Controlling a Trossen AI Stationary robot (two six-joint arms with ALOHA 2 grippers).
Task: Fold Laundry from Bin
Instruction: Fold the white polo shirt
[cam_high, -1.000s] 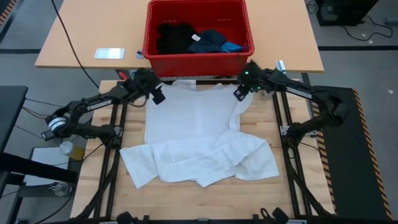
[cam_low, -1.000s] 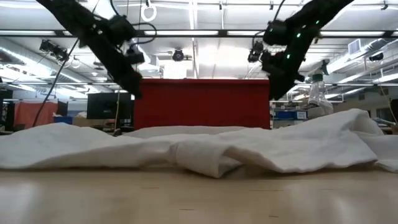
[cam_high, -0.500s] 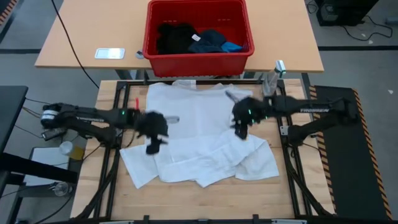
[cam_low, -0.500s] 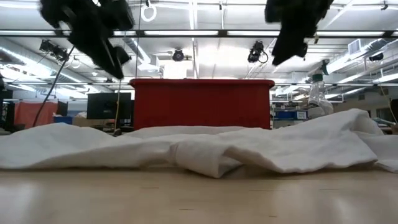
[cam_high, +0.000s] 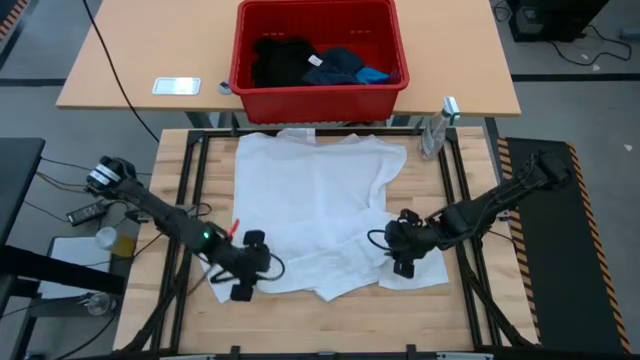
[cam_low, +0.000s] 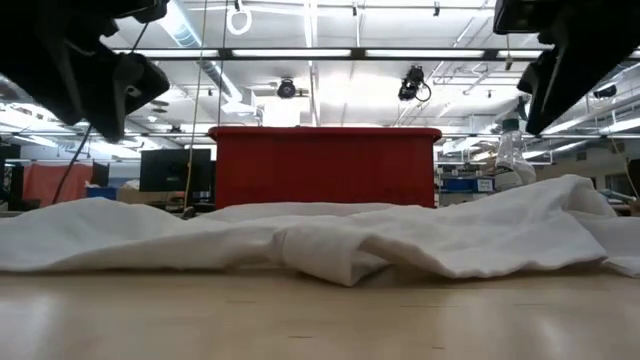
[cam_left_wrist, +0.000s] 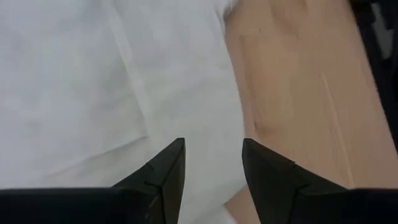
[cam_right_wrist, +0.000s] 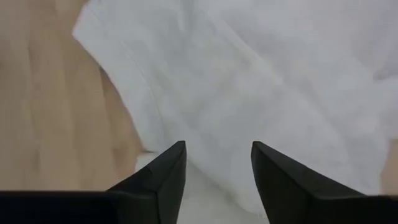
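While collar-first toward bin (cam_high: 318, 95), white garment (cam_high: 310, 195)

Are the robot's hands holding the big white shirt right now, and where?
No, nothing is held. The left gripper and right gripper are both open, poised over the near edge of the white garment, one at each lower corner.

Bright, even light from ceiling strip lamps (cam_low: 300, 53); soft shadows under the white cloth (cam_high: 320, 215); both wrist views look motion-blurred.
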